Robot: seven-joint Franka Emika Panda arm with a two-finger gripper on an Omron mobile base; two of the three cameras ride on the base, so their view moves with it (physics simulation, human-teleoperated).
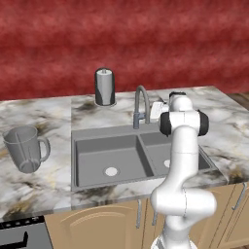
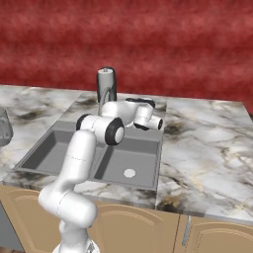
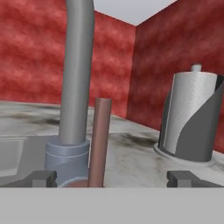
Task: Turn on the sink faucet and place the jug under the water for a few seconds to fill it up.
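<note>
- Step in hand: working the reddish lever [image 3: 99, 142] at the base of the sink faucet [image 1: 140, 105]; judged best pushed squarely with one fingertip, without glancing off.
- The tool [image 3: 111, 178] is standing wide apart, holding nothing, straddling the lever without contact.
- The jug [image 1: 25, 148] is sitting on the worktop [image 1: 44, 185], left of the sink [image 1: 87, 146].

The white arm [image 2: 79, 163] rises from about 7 o'clock and bends toward 1 o'clock, its hand lying level over the back edge of the sink [image 2: 123, 153]. The near right basin shows a round pale drain [image 2: 129, 173]. The sink faucet [image 2: 102, 99] shows as a slim grey neck just behind the arm, with a paper towel roll in a grey holder behind it at 11 o'clock against the red wall [image 2: 148, 39]. Marbled counter [image 2: 207, 148] spreads toward 3 o'clock
</note>
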